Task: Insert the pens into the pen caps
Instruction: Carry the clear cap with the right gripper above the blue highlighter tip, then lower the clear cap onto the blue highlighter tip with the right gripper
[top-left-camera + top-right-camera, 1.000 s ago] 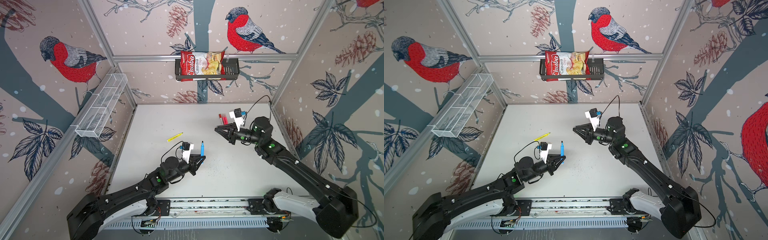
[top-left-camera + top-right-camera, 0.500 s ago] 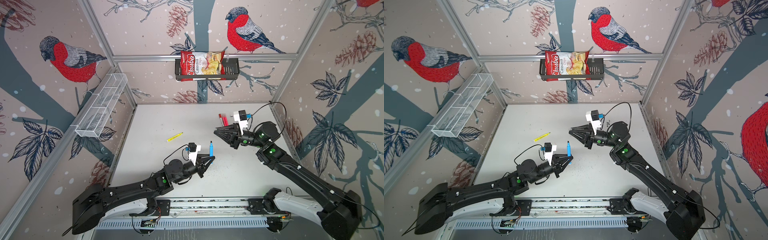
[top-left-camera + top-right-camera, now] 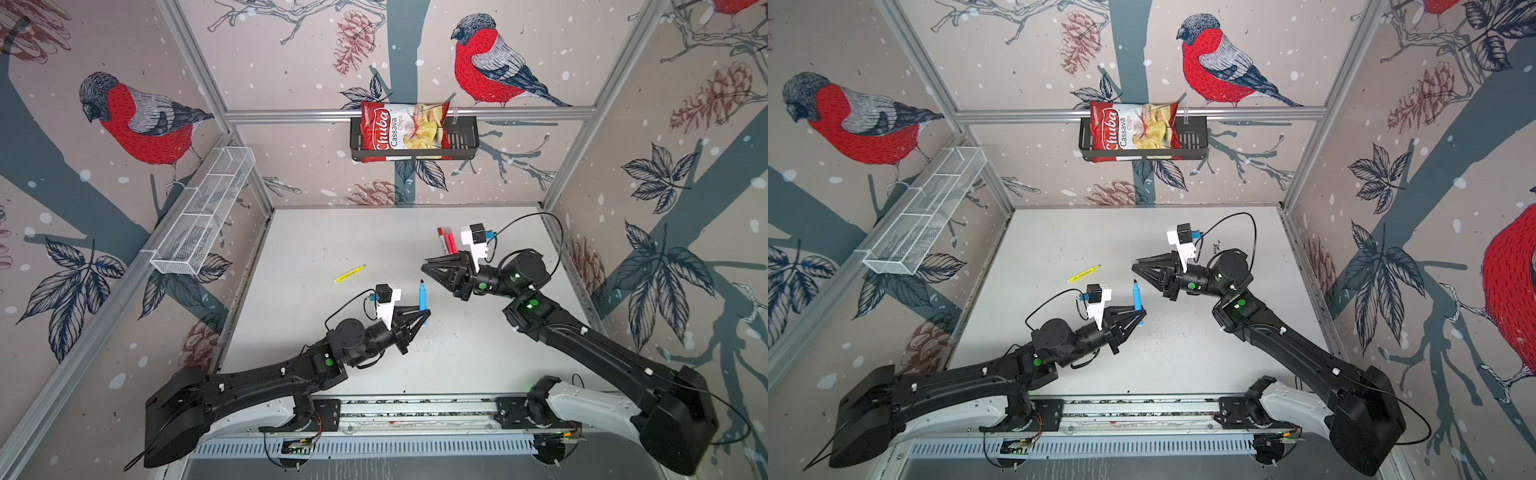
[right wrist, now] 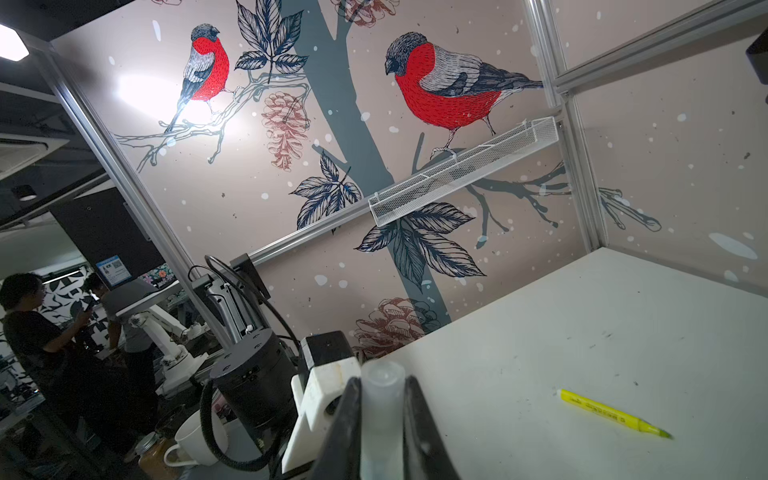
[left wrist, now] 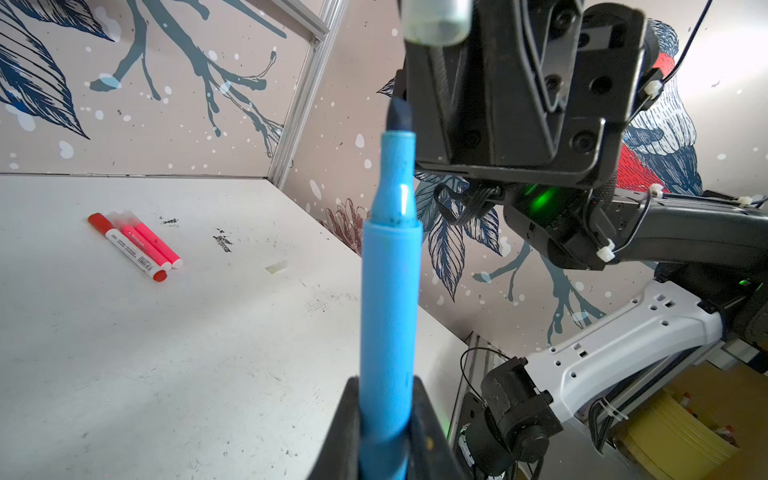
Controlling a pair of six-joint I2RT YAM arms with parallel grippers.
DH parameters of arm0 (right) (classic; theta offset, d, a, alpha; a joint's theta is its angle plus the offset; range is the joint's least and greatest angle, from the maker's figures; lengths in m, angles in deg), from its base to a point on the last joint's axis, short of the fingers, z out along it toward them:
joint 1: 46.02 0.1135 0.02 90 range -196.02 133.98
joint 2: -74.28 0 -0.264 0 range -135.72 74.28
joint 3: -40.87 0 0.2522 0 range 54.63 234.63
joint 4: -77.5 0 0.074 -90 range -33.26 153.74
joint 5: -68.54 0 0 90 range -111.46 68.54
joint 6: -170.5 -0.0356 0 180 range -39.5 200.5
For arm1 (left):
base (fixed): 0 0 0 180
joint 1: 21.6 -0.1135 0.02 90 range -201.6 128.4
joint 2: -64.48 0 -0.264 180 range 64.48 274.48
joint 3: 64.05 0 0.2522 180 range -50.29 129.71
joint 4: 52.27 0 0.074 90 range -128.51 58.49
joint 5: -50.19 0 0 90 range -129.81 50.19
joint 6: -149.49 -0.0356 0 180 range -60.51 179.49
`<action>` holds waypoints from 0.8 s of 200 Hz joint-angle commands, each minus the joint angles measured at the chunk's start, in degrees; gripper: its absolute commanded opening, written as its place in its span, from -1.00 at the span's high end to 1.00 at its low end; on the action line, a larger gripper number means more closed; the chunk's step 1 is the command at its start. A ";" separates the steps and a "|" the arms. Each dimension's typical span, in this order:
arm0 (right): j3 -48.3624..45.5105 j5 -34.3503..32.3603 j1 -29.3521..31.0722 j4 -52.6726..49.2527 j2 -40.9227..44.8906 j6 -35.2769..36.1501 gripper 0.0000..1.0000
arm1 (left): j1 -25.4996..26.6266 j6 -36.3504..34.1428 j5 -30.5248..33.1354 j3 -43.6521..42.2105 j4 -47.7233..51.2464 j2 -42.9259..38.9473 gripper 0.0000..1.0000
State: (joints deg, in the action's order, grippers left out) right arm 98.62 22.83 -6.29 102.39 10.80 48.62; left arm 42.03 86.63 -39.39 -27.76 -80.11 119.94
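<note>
left gripper (image 3: pixel 422 318) clamped on the lower barrel of the blue pen (image 3: pixel 422 296), held near upright, tip uppermost. right gripper (image 3: pixel 427 268) pinched on a clear cap (image 4: pixel 382 409), just above that tip, apart and slightly off its axis. judgement: cap needs aligning, then lowering.

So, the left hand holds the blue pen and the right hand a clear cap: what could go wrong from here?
1. In the left wrist view the clear cap sits off the line of the blue pen; pushing now could miss, smearing ink on the right hand.
2. The left hand grips the pen near its back end, so a sideways push may tilt it.
</note>
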 commanded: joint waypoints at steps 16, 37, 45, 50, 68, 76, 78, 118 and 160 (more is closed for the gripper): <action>-0.71 -1.23 0.16 4.12 -0.49 -1.51 0.82 | 0.56 -0.31 0.80 0.58 -3.28 -0.16 1.00; -0.83 -1.44 0.18 4.82 -0.42 -1.87 0.81 | 0.89 -0.45 0.89 0.85 -3.52 -0.09 1.00; -0.92 -1.57 0.18 4.80 -0.47 -1.86 0.82 | 0.97 -0.48 0.99 0.86 -3.57 -0.10 1.00; -0.92 -1.64 0.18 4.75 -0.48 -1.87 0.82 | 1.01 -0.48 1.03 0.86 -3.57 -0.14 1.00; -1.16 -1.66 0.22 4.71 -0.50 -1.92 0.83 | 1.14 -0.48 1.12 0.86 -3.56 -0.36 1.00; -1.27 -1.59 0.22 4.79 -0.63 -2.10 0.83 | 1.13 -0.50 1.15 0.94 -3.54 -0.35 1.00; -1.36 -1.58 0.25 4.88 -0.67 -2.17 0.83 | 1.14 -0.53 1.15 0.92 -3.52 -0.35 1.00; -2.36 -1.40 1.13 5.28 -0.50 -2.36 0.83 | 1.32 -0.73 1.33 1.12 -3.31 -0.65 1.00; -3.37 -1.40 1.85 5.82 0.33 -2.62 0.83 | 1.40 -1.09 1.79 1.33 -2.96 -0.88 1.00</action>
State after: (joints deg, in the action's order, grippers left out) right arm 95.56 21.72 -4.92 105.26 10.40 46.10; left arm 43.39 86.45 -38.27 -26.87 -80.51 119.37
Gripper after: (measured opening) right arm 0.163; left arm 0.167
